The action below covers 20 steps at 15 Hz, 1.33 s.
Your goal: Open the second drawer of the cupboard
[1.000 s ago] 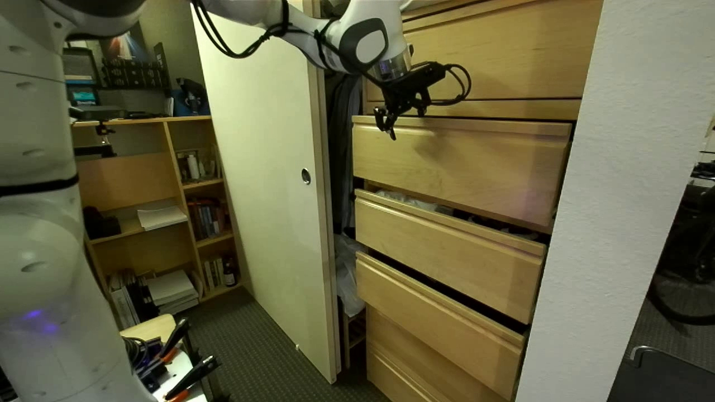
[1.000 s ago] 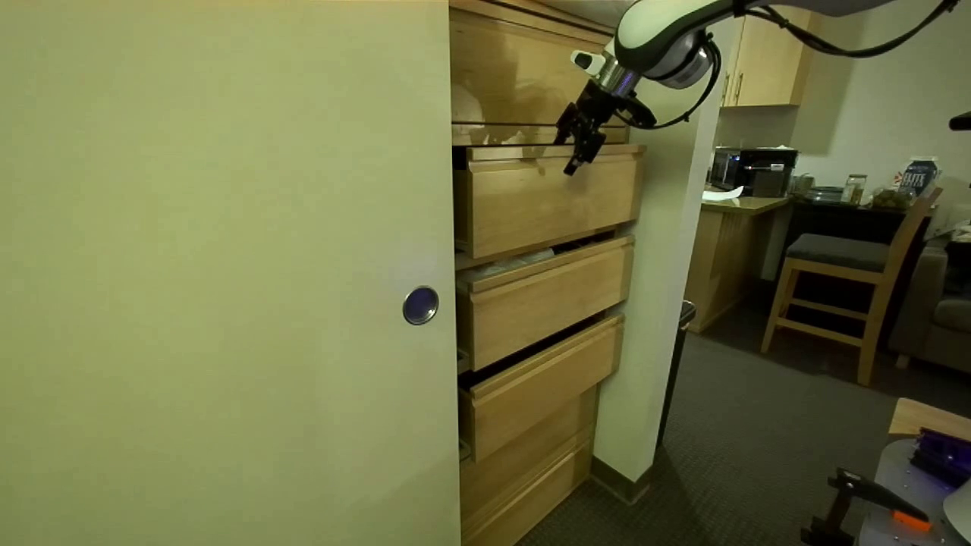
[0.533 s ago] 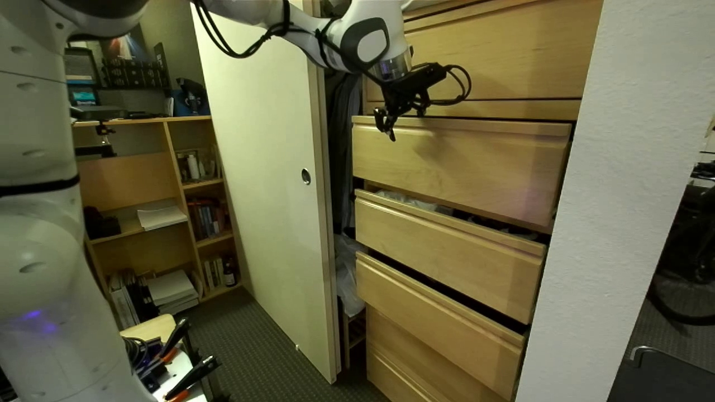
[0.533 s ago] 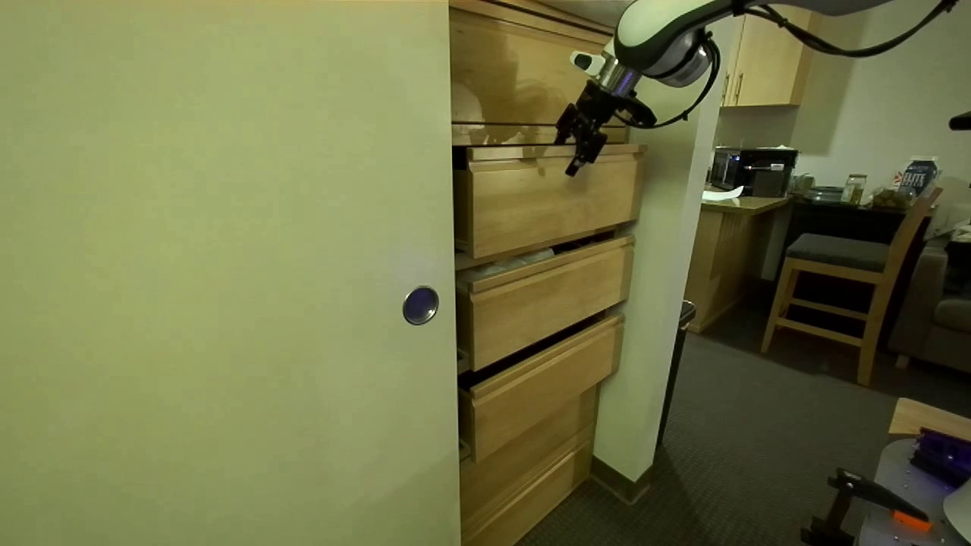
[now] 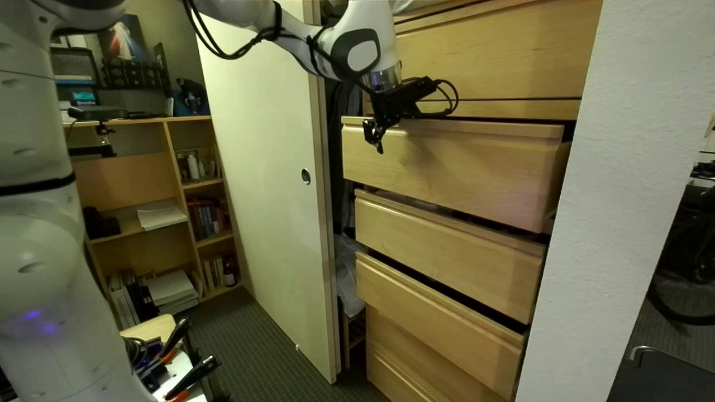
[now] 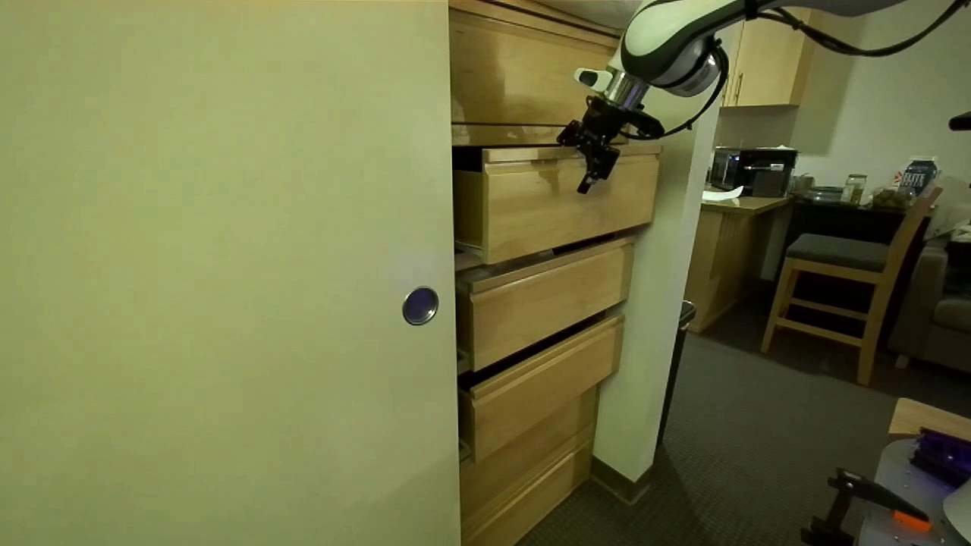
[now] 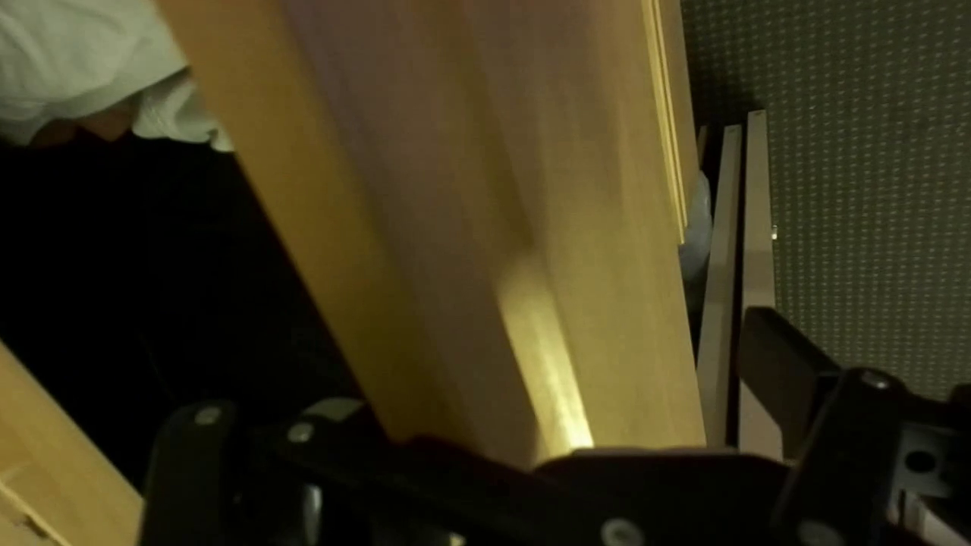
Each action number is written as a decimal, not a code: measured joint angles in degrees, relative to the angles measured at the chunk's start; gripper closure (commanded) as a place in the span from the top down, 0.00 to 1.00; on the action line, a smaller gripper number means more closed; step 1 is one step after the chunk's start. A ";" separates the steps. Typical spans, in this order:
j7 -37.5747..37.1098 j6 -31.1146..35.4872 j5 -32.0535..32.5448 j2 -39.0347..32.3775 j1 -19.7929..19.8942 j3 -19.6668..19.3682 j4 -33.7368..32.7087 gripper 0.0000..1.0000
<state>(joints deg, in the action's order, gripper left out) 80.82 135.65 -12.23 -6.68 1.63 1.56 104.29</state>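
- Currently, the second drawer (image 5: 447, 167) stands pulled out at the upper right of an exterior view, directly below the closed top front (image 5: 497, 56) of the cupboard (image 5: 503, 109).
- In both exterior views its face projects farther than the fronts below; its side wall (image 6: 471, 203) is exposed near the upper middle of an exterior view.
- State of the jaws: spread wide apart at the drawer's upper edge, clamped on nothing. One jaw hangs before the drawer's face; contact with the wood cannot be determined.
- Wrist view: the jaws enter along the bottom edge, one at lower left over the dark drawer opening, the other at lower right, the drawer's front running diagonally between them.
- Pale fabric (image 7: 83, 61) shows at upper left of the wrist view; patterned carpet (image 7: 857, 189) occupies the right.
- Robot arm (image 5: 363, 50): crosses the top of both exterior views.
- Third drawer (image 5: 447, 254) and fourth drawer (image 5: 438, 324): both partly out, dark gaps behind their top edges.
- Cream door panel (image 5: 257, 167): left of the drawers, round recessed pull (image 5: 305, 176) near its edge.
- Bookshelf (image 5: 174, 151): left side of an exterior view. Wooden chair (image 6: 838, 252), grey seat: right side of an exterior view.
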 measured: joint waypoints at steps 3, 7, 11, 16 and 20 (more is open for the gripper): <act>2.30 -0.12 -1.28 4.15 0.02 -0.09 4.92 1.00; 3.76 -0.14 -2.32 10.57 -0.28 -0.58 12.25 1.00; 4.47 -0.17 -2.34 17.47 -1.63 -1.94 19.70 1.00; 4.52 -0.17 -2.33 25.01 -4.28 -4.48 27.29 1.00; 4.52 -0.16 -2.29 29.34 -6.13 -6.15 31.36 1.00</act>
<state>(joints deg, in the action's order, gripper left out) 85.34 135.48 -14.53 22.65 -4.51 -4.59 135.64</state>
